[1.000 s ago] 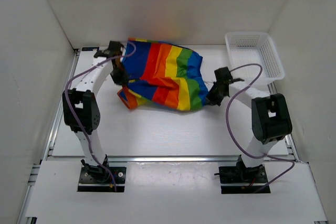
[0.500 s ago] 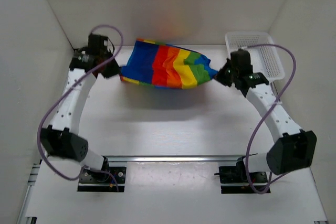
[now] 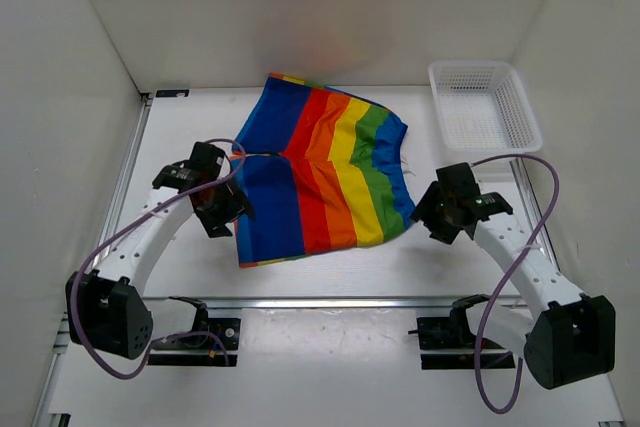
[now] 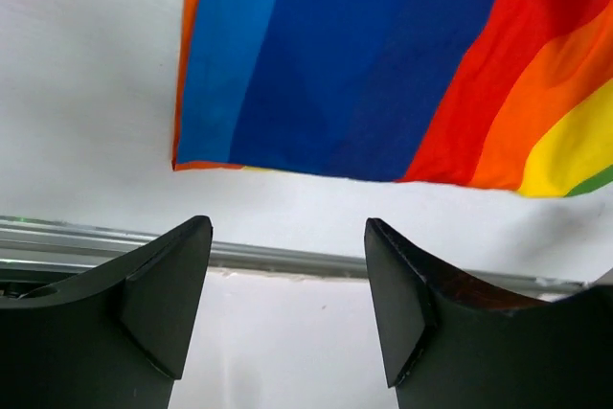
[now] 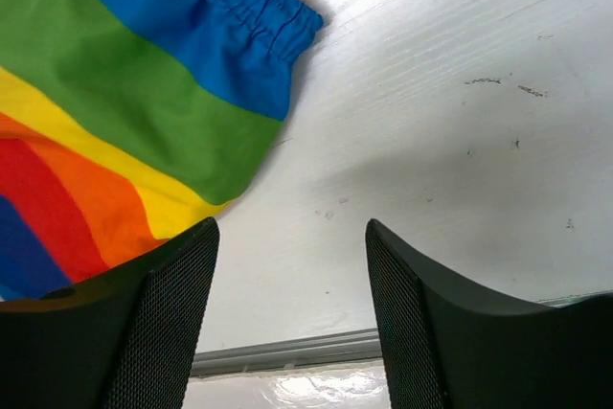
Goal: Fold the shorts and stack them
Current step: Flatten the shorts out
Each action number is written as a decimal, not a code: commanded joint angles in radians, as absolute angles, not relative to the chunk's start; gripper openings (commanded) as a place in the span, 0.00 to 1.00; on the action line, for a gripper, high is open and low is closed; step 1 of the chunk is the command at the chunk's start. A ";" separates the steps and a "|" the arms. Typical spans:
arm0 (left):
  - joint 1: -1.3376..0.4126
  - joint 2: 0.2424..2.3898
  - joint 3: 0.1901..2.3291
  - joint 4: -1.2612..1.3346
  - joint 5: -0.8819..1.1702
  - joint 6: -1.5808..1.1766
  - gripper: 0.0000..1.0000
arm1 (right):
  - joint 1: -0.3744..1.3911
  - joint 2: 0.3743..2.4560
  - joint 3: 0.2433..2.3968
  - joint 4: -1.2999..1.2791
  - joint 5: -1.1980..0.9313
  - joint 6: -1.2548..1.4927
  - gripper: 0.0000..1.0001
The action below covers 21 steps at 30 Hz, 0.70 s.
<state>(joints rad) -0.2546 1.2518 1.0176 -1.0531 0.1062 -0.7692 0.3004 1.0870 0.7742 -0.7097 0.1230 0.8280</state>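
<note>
Your shorts (image 3: 320, 182) lie spread flat on the bench (image 3: 330, 282), with the left pincer (image 3: 225, 215) and right pincer (image 3: 430, 219) both released and empty beside their edges. Pinch only one fabric layer and your fold may bunch or skew.

**Left wrist: hand clear of shorts**

Looking down past left hand (image 4: 287, 232). Dark fingers (image 4: 163, 304) spread well apart at bottom of frame, nothing between them, touching nothing. Beyond fingertips: shorts (image 4: 383, 64) lying flat on white bench (image 4: 86, 93), filling upper middle and right of frame. Stripes running diagonally, left to right: thin orange edge, light blue, dark blue, red, orange, yellow, sliver of green at far right. Fabric smooth, only faint creases in the blue. Lower edge of fabric near-straight, corner at lower left. Band of bare bench between that edge and fingertips. Metal rail (image 4: 57, 232) crossing frame just beside fingertips, partly hidden behind them.
</note>
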 commanded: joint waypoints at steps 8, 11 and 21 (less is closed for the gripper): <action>-0.272 1.195 0.711 -0.898 0.201 -0.942 0.80 | 0.276 1.124 0.729 -0.661 0.028 0.854 0.63; -0.272 1.274 0.657 -0.825 0.174 -0.942 0.80 | 0.265 1.170 0.729 -0.620 -0.006 0.845 0.62; -0.282 1.505 0.732 -0.738 0.123 -0.900 0.46 | 0.221 1.386 0.758 -0.465 -0.060 0.816 0.59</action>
<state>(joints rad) -0.2741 1.4826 0.7029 -0.8803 0.1787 -0.9112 0.2241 1.3346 0.7300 -0.5388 -0.0315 0.8307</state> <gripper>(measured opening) 0.490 0.596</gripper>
